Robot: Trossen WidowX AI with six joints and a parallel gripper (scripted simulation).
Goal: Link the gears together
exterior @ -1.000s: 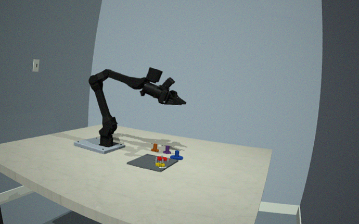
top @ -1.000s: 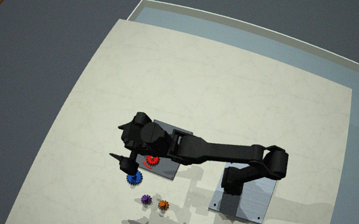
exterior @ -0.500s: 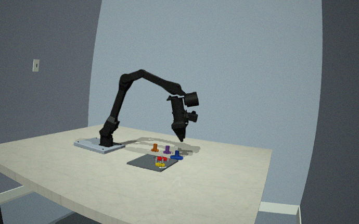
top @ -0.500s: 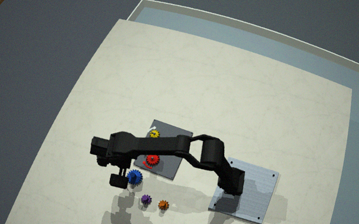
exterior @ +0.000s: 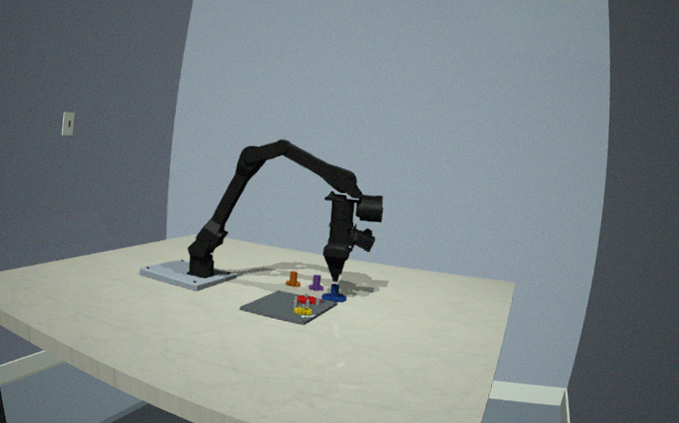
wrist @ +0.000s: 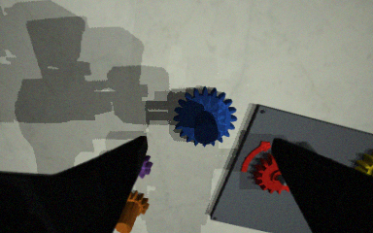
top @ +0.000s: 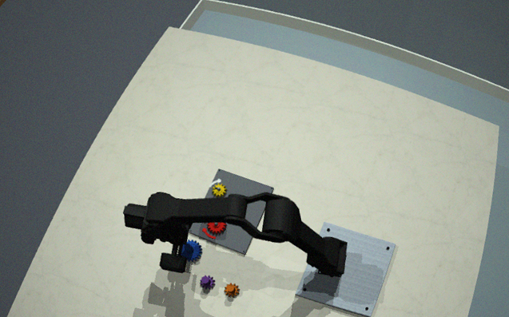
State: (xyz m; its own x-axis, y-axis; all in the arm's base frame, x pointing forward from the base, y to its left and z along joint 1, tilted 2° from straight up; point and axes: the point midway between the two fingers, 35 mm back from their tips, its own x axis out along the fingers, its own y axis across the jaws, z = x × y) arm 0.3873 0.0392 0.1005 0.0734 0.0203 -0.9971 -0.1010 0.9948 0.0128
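Note:
My gripper point(exterior: 335, 280) point(wrist: 208, 143) is open and empty, pointing down just above the handle of the blue gear point(top: 196, 250) point(exterior: 334, 297) point(wrist: 220, 109). That gear stands upright on the table beside the grey board point(top: 245, 185) point(exterior: 267, 304) point(wrist: 291, 125). A small purple gear point(top: 207, 282) point(exterior: 316, 284) point(wrist: 146, 167) and a small orange gear point(top: 232, 290) point(exterior: 292, 279) point(wrist: 138, 203) stand nearby. The red gear point(top: 216, 228) point(exterior: 306, 299) point(wrist: 265, 177) and yellow gear point(top: 220, 191) point(exterior: 302, 310) point(wrist: 365, 165) are on the board. Short grey pegs show near them in the exterior view; the arm hides part of the board in the top view.
The arm's base plate point(top: 370, 269) point(exterior: 168, 276) lies on the table point(top: 305, 118) point(exterior: 399, 336) beyond the board. The arm arches over the board. The red arrow point(wrist: 252, 154) lies near the board's edge closest to the blue gear.

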